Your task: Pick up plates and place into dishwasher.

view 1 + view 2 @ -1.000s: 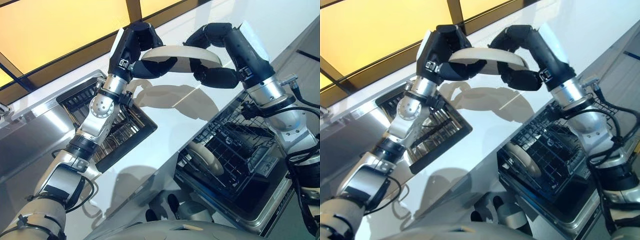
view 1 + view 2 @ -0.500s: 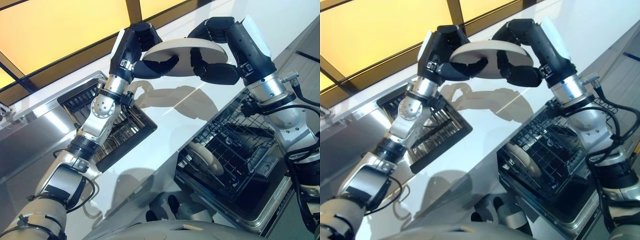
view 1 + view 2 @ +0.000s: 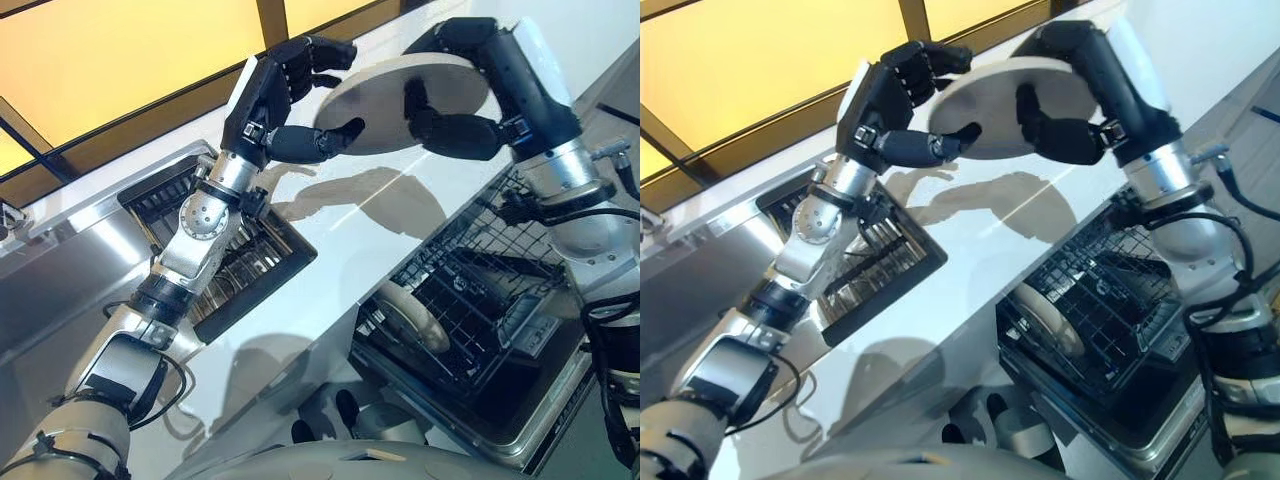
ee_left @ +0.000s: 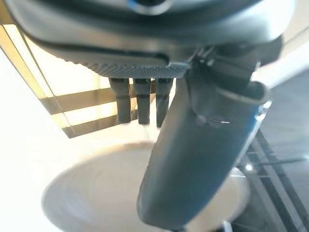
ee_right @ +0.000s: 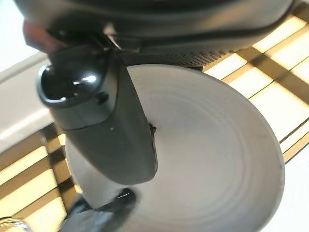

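Left eye view: beside the white counter (image 3: pixel 330 270), the dishwasher rack (image 3: pixel 470 300) already holds one plate (image 3: pixel 408 315). A second plate (image 3: pixel 400 105) hangs tilted above the counter, pinched in the right hand (image 3: pixel 455 125); the left hand (image 3: pixel 295 100) stands open, its thumb at the rim.

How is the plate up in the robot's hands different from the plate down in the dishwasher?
The plate in the air is pinched by the right hand, tilted above the white counter; the plate in the dishwasher rack stands on edge, with no hand touching it. The upper plate shows its round face, partly covered by the thumbs; the racked one is partly hidden by wires. Both look round and cream-colored.
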Robot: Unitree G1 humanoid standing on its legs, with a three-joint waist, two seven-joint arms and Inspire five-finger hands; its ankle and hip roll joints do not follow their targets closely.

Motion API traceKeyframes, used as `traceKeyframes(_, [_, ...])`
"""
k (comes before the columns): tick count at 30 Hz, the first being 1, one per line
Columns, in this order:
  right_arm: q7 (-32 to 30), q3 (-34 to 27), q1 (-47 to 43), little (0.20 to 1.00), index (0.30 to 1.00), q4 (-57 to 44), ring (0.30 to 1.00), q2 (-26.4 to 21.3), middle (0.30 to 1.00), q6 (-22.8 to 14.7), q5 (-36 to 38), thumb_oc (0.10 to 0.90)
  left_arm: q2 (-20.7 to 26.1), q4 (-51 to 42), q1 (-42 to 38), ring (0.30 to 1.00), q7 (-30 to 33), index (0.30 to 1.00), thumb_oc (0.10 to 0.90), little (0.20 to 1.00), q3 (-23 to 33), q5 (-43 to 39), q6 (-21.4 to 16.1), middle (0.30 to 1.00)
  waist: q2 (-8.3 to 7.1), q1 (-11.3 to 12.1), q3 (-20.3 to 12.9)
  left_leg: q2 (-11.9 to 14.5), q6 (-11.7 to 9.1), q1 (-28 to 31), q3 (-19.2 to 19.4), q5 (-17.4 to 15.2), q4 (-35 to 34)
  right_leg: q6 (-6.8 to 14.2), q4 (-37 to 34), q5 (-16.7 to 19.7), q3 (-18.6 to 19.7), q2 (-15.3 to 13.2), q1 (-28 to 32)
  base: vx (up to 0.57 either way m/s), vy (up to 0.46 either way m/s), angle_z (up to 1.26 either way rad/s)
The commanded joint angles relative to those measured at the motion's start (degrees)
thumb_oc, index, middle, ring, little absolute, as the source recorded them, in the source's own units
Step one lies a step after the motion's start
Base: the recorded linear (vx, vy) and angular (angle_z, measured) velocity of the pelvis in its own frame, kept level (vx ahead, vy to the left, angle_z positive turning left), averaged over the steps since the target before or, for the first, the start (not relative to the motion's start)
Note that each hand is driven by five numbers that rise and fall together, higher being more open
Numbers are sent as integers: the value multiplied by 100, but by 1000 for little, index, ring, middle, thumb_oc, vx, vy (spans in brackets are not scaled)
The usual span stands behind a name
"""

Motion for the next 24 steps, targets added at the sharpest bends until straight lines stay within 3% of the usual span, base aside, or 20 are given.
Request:
traceKeyframes(1, [-438,-675,244,200,300,-24,300,-141,300,-288,-221,100,290,-492,83,900,119,900,800,900,509,-406,76,900,-188,175,-837,-33,-54,-79,18,-377,50,710,440,-436,-317,-64,-151,-6,-18,4])
traceKeyframes(6, [-855,-1174,783,200,300,-73,300,-252,300,-157,-751,100,470,-1316,831,900,-8,900,800,900,840,89,552,900,-208,328,-776,-48,-56,-130,-129,-353,47,701,381,-434,-425,-71,-118,-18,-18,6])
traceKeyframes(12, [-1229,-1676,1421,200,300,40,300,-297,300,-80,-1211,100,759,-1347,1316,900,-6,900,800,900,1158,318,604,900,-183,373,-740,-46,-68,-134,-179,-335,45,706,366,-443,-506,-76,-93,-13,-6,11])
traceKeyframes(24, [-1748,-3180,2871,200,300,459,300,-381,300,-14,-1495,100,1016,-1120,1847,900,-34,900,800,900,1850,273,576,900,-195,94,-710,-10,-82,-131,-37,-334,43,737,378,-433,-425,-44,-161,0,-6,2])
